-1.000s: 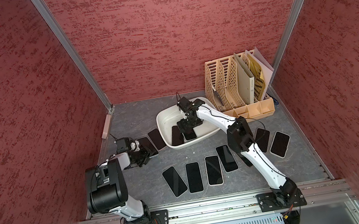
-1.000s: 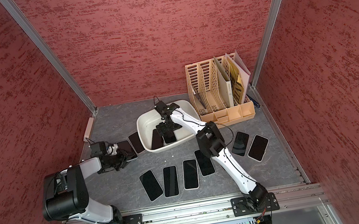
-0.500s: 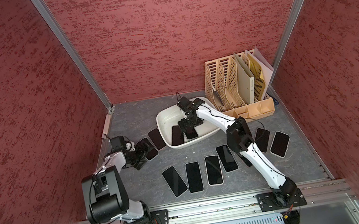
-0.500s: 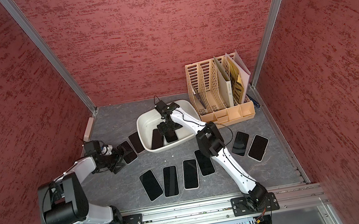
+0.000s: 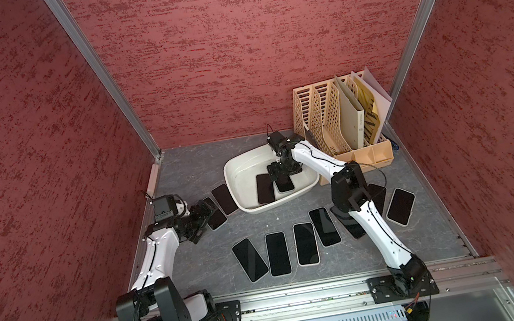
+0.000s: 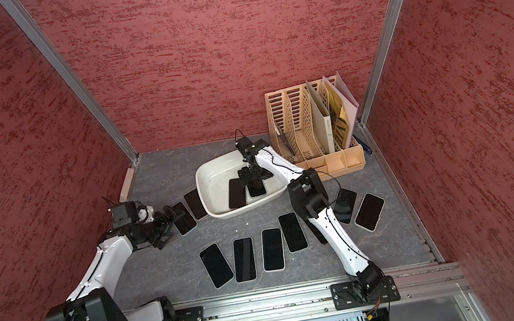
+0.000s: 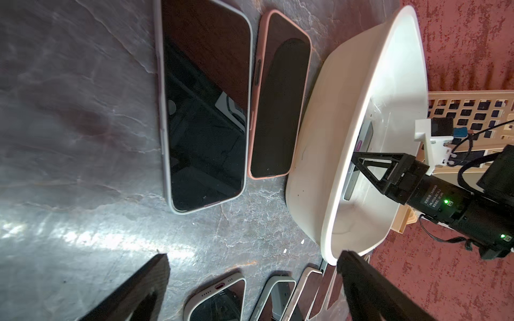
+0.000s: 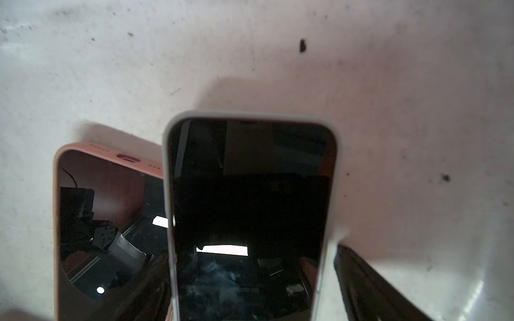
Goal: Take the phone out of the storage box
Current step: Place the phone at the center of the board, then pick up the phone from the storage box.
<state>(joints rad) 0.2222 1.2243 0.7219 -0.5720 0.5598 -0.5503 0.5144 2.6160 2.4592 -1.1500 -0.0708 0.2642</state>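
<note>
Right, the right tool (image 8: 251, 253) is down inside the box (image 5: 227, 177), jaws apart and straddling the grey-cased phone (image 8: 250, 194) near one end. One finger (image 8: 358, 289) stands just clear of the phone's edge, with box floor showing between. The other sits tight against the opposite edge, right where the pink phone (image 8: 105, 222) lies alongside. So nothing is clamped yet, by my reading. Both phones lie screen-up on the box floor, side by side in both top views. Whether the grey one overlaps the pink one, I can't tell.

Over by the box's outer wall, the left tool (image 7: 254, 254) hangs wide open and empty above the desk (image 7: 69, 139), next to two phones (image 7: 205, 111) laid out there.

Now the danger. That inner finger has almost no room. Squeeze, and it may land on the pink case, pinching two phones or shoving the pink one aside. A flat, slim phone gives little edge to bite, so the fingers could ride up over the glass and the phone could squirt out. And on the lift, a phone gripped at one end will likely droop. Its far end might clip the rim and drag the box toward the organizer (image 5: 340, 119).
</note>
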